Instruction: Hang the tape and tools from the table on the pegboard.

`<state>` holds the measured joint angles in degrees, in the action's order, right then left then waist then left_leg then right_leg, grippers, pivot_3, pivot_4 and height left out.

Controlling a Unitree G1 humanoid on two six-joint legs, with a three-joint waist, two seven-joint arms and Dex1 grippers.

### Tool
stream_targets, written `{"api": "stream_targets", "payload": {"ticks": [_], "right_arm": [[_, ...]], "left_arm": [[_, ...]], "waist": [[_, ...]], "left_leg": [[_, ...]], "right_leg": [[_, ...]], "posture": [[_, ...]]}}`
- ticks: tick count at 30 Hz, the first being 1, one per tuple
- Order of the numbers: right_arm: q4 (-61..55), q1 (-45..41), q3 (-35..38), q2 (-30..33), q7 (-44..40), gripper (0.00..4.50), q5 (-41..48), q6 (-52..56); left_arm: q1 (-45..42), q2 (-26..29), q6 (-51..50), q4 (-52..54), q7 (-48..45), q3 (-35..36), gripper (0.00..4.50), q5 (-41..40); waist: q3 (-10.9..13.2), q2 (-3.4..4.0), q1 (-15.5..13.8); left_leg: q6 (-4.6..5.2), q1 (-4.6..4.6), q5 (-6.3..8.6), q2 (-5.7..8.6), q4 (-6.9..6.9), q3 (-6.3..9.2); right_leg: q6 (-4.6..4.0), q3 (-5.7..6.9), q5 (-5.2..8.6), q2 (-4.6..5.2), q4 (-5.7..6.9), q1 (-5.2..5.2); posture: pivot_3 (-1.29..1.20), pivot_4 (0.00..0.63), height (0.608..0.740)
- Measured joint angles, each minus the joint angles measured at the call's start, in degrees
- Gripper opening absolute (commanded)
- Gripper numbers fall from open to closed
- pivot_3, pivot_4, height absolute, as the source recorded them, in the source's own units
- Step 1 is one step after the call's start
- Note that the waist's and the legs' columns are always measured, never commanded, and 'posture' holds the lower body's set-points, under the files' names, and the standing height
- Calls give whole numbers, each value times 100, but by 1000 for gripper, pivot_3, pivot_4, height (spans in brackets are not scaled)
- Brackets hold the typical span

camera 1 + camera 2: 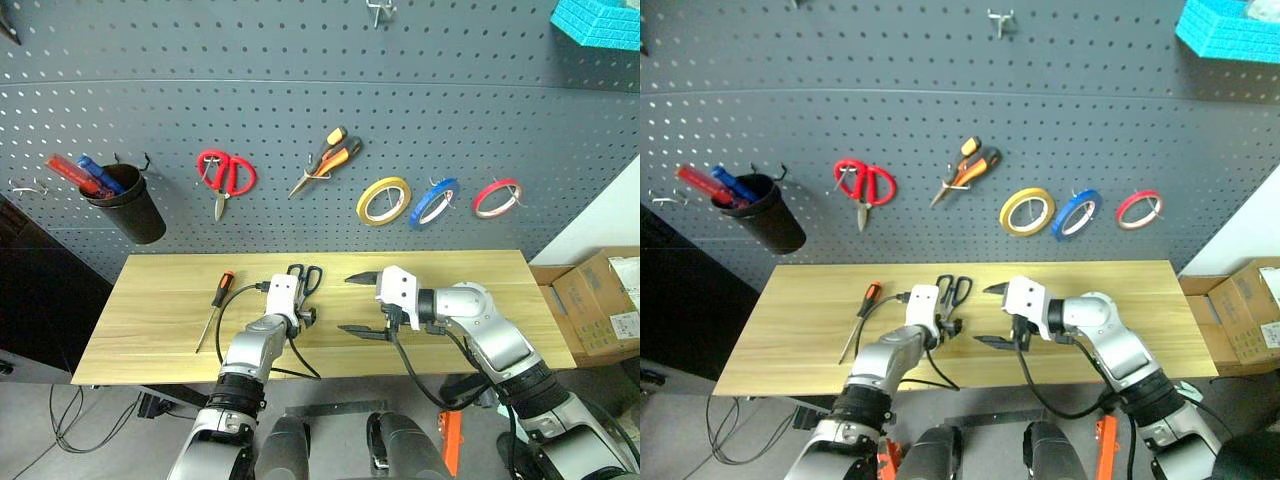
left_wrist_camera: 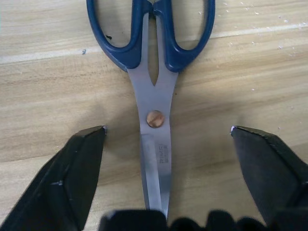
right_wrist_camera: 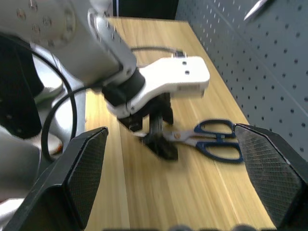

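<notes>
Now lining up my left gripper [image 2: 163,137] on the blue-handled scissors [image 2: 153,72], one of two tools still on the table [image 1: 160,320].

Starting at the left, a black cup of markers [image 1: 128,205] hangs on the pegboard [image 1: 300,110] and an orange-handled screwdriver [image 1: 217,303] lies on the wood below it. Next come the scissors, flat on the table with handles toward the board; my left fingers [image 2: 77,168] stand apart on either side of the blades near the pivot, not touching them. Further right my right gripper [image 1: 358,303] hovers, jaws wide apart and empty. Above, the pliers [image 1: 327,160] and blue tape [image 1: 433,201] already hang. Next I judge I must close on the blades, lift, and find a free hook. There's stamped text on the blade, too small to read.
</notes>
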<state>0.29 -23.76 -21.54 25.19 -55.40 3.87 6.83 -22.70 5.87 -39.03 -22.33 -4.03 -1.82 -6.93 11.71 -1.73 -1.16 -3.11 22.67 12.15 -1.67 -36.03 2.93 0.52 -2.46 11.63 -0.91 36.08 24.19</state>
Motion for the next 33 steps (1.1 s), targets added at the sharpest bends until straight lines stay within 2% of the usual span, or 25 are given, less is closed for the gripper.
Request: {"api": "stream_targets", "payload": {"ticks": [7,19,22,27,33], "right_arm": [[17,-15,0,19,0,4500,-57,-26],[87,-97,49,-40,48,4500,-27,-25],[-411,211,403,-242,196,4500,422,71],[-1703,1000,881,-431,765,4500,1047,666],[-2802,1703,1190,-753,1456,4500,1723,1312]], "left_arm": [[-61,-55,78,-104,-34,104,565,47],[-71,-85,311,-200,-64,188,495,66],[526,30,690,628,-212,81,495,145],[1804,182,1488,2805,-235,156,495,226],[3193,423,2318,4359,-43,256,495,654]], "waist": [[26,1,0],[30,1,1],[30,0,-6],[27,1,-29],[25,-3,-49]], "left_leg": [[-1,5,1,0,0,0],[-2,13,1,0,2,2],[-14,27,8,-2,12,5],[-46,31,30,-3,20,10],[-47,28,35,-1,15,9]], "right_leg": [[2,0,1,1,-2,3],[3,3,1,1,-4,11],[36,3,-5,2,-4,25],[51,3,24,14,-1,30],[16,3,49,19,-4,26]], "posture": [[96,227,740],[124,193,740],[138,181,740],[177,161,740],[222,145,740]]}}
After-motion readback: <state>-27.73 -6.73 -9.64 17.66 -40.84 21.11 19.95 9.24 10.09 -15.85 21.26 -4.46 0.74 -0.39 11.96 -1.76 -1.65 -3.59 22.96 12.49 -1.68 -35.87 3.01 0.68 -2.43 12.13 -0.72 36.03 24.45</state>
